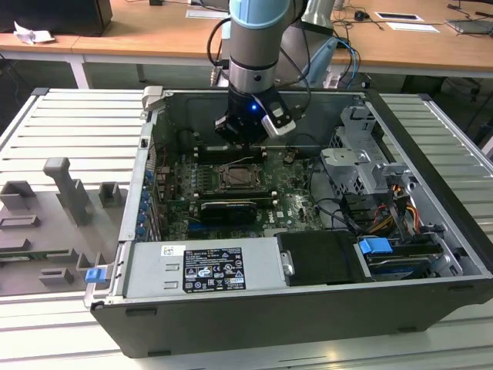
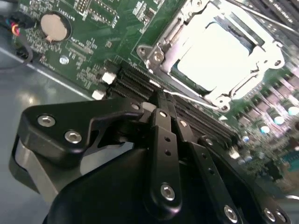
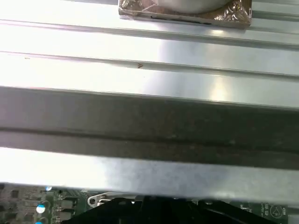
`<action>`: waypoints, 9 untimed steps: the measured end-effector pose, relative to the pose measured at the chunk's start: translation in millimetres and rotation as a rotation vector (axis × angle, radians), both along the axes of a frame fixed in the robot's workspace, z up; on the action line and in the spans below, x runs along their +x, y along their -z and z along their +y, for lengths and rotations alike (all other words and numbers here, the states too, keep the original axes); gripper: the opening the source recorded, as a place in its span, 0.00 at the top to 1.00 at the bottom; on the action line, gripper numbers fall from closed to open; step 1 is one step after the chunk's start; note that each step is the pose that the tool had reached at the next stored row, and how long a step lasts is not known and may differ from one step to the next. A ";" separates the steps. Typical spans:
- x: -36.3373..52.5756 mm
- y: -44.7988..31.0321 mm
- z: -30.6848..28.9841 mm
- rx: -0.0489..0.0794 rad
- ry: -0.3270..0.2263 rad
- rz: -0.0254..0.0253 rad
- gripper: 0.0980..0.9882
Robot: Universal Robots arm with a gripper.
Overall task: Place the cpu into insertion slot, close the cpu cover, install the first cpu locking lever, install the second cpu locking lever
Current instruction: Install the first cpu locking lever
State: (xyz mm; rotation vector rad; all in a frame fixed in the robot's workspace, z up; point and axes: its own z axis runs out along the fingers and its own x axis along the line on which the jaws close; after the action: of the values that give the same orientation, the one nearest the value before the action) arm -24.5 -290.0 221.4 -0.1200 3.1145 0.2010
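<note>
Nearest in the second wrist view, the end effector (image 2: 161,100) is a matte black assembly of angular linkage bars studded with bright round screw heads; its narrow fingers (image 2: 163,140) run side by side and look pressed together at the tips, pinching nothing that can be seen. Just beyond the tips lie long black memory slots (image 2: 140,81) with pale end clips, set in a glossy green motherboard (image 2: 93,51) dotted with fine solder pads and a round silver coin cell (image 2: 54,25). Further on sits the insertion slot (image 2: 187,74), a square socket bordered by thin stamped metal. The cpu (image 2: 216,53) lies flat inside it, its smooth pale top glaring under the light. The cpu cover (image 2: 161,49), a silvery cut-out frame, lies down around the chip, its screw-headed corner lug near the memory slots.

In the exterior view the end effector (image 1: 245,140) hangs low inside the open dark computer case (image 1: 308,308), just behind the socket (image 1: 240,177), under a pale blue and grey arm (image 1: 258,38). The case rests on a ribbed aluminium surface (image 1: 62,131), with grey moulded fixtures (image 1: 65,189) to the exterior view's left and wooden desks (image 1: 154,31) behind.
</note>
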 end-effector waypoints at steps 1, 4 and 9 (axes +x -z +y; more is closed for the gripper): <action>-2.0 -2.6 0.0 0.000 0.000 -0.0003 0.99; -8.6 -12.3 0.0 0.000 0.000 -0.0013 0.99; -5.7 -3.5 -3.7 0.000 0.000 -0.0015 0.99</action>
State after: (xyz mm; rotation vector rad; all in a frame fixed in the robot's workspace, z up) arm -30.2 -293.7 224.9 -0.1195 3.1129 0.2010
